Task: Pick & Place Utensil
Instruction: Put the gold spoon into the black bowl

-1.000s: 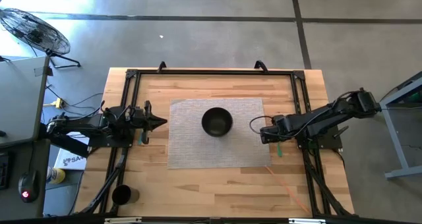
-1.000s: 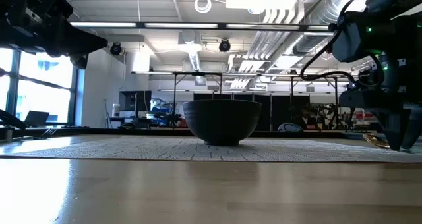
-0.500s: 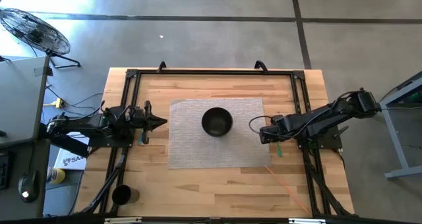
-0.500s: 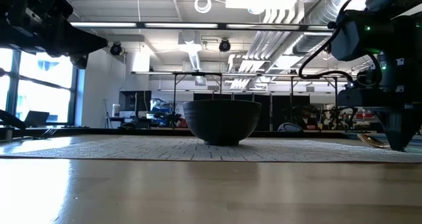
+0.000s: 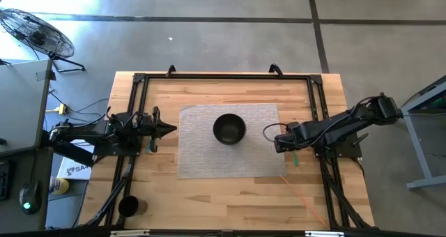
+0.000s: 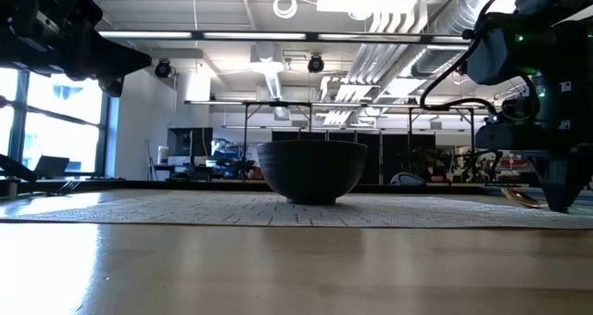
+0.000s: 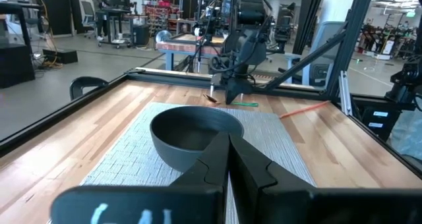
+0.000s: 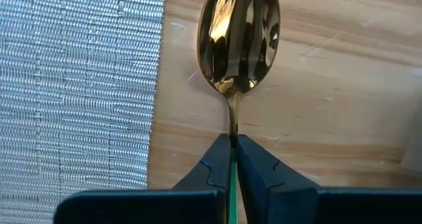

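The right pincer (image 8: 233, 159) has its two fingers pinched together on the thin neck of the gold spoon (image 8: 239, 41), whose green handle runs back between them. The spoon's shiny bowl lies just ahead of the fingertips, flat on the bare wood of the table (image 8: 330, 72), with the edge of the woven grey mat (image 8: 72, 85) close alongside it. Seen from above, this pincer (image 5: 278, 143) sits low at the mat's right border, and the spoon (image 5: 270, 132) points from it along that border, while the dark bowl (image 5: 229, 128) stands on the mat off to the left, well apart from the fingertips. Beyond the bowl, at the mat's opposite side, the left pincer (image 5: 171, 130) waits with its fingers pressed together on nothing, aimed back at the bowl
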### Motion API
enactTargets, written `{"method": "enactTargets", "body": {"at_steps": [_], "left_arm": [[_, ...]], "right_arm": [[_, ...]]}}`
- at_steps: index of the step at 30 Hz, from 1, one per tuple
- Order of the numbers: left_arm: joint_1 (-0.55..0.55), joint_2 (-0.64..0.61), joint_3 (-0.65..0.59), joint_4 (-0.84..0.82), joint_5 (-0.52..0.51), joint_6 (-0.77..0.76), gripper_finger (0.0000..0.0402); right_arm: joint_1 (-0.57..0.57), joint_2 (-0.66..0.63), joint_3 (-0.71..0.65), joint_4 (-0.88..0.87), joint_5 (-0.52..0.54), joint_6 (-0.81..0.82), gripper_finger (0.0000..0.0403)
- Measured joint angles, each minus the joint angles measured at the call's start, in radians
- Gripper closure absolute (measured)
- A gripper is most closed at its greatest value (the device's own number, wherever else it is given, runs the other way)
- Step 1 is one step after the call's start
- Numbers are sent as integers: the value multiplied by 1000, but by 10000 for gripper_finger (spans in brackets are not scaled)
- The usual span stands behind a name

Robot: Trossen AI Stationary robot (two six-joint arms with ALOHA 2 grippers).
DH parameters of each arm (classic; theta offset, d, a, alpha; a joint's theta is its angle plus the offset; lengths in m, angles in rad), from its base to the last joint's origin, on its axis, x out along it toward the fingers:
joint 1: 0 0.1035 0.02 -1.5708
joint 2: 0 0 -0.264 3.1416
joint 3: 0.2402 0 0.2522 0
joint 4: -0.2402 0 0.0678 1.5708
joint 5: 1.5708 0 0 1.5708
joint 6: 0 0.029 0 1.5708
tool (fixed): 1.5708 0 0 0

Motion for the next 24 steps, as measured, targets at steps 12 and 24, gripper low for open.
{"method": "enactTargets", "body": {"at_steps": [12, 24], "left_arm": [[0, 0, 0, -1, 1, 0, 393], [0, 0, 0, -18, 4, 0, 393]], "right_arm": [[39, 3, 196, -332, 36, -50, 399], [46, 126, 702, -496, 173, -230, 400]]}}
